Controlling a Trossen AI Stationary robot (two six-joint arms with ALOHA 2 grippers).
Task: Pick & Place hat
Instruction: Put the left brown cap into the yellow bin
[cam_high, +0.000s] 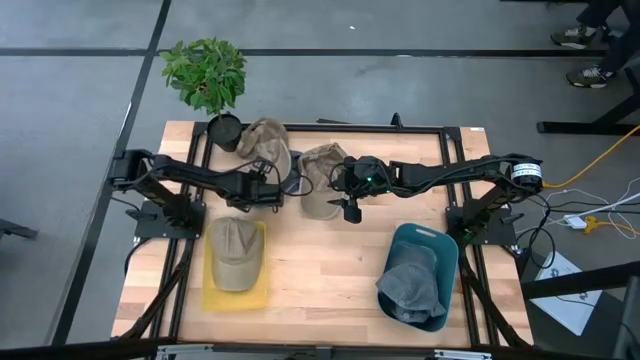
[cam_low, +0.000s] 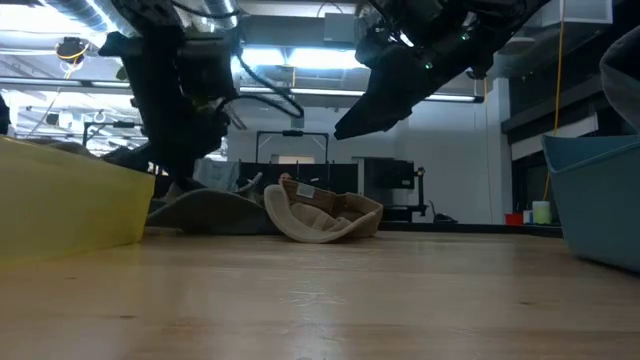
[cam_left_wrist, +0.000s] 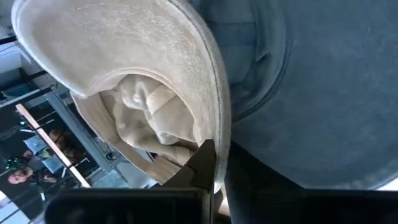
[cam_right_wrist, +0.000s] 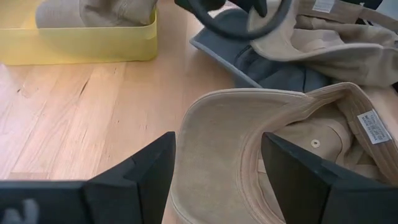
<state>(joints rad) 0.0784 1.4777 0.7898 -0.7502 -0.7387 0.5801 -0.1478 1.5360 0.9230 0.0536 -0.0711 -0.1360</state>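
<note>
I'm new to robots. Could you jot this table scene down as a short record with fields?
Left claw: shut on the brim of a beige cloth cap at the table's back
Right claw: open, above a second upturned beige cap
Yellow tray: front left, holds a khaki cap
Blue tub: front right, holds a grey hat
Potted green plant: back left corner

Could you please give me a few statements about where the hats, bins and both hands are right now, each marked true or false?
1. The left hand is shut on the brim of a tan hat. True.
2. The right hand is shut on a grey hat. False: it is open above an upturned tan hat.
3. The yellow bin holds a tan hat. True.
4. The blue bin is empty. False: a grey hat lies in it.
5. A potted plant stands at a table corner. True.
</note>
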